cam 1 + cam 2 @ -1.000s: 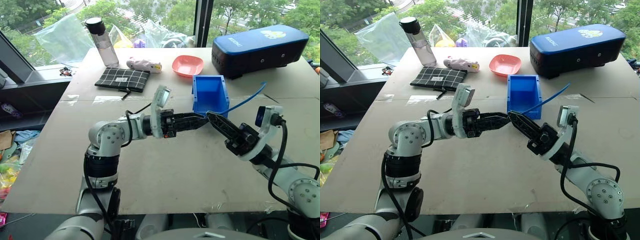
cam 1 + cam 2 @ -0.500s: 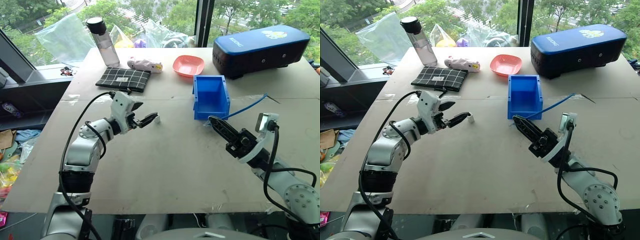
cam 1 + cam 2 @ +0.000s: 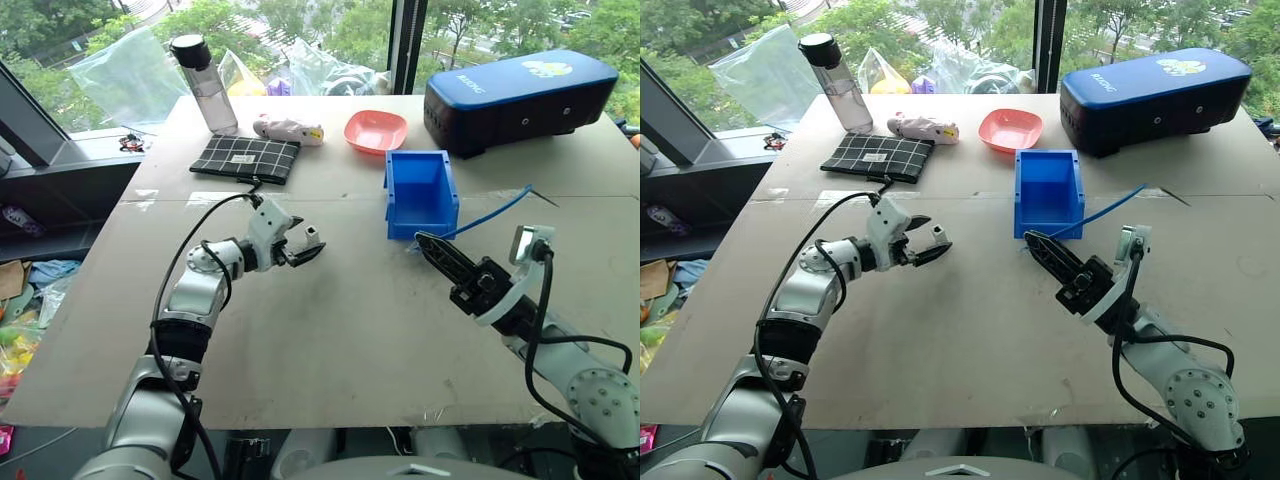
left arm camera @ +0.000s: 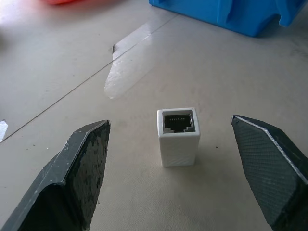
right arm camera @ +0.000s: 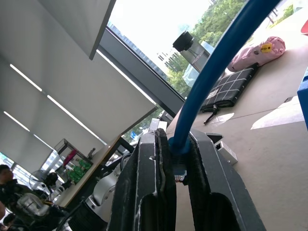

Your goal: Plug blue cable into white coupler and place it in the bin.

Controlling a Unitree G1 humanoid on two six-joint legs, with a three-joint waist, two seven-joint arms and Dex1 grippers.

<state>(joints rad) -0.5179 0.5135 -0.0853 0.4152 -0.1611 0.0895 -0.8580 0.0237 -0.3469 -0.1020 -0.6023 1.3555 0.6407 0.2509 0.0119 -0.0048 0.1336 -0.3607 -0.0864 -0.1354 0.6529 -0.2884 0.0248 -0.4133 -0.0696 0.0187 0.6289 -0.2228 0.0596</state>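
Note:
The white coupler (image 4: 178, 135) stands on end on the table, dark socket facing up, between the black fingers (image 4: 82, 173) of my open left gripper (image 3: 307, 246); neither finger touches it. It lies left of the bin (image 3: 421, 190), a bright-blue bin with its low front lip toward me. My right gripper (image 3: 428, 246) is shut on the blue cable (image 3: 490, 210) just in front of the left part of the bin's front. The cable's clear plug (image 5: 179, 171) sits between the fingers, and the rest of the cable trails up and away to the right.
Along the table's far side stand a water bottle (image 3: 205, 82), a black checked pouch (image 3: 246, 157), a pink toy (image 3: 288, 129), a pink dish (image 3: 376, 130) and a big dark-blue case (image 3: 520, 98). Bare tabletop (image 3: 340, 330) lies between the two arms.
My left gripper drew away from the right gripper, moving left and down to the table, and opened; the coupler now stands free between its fingers. The right gripper sank slightly, still holding the cable.

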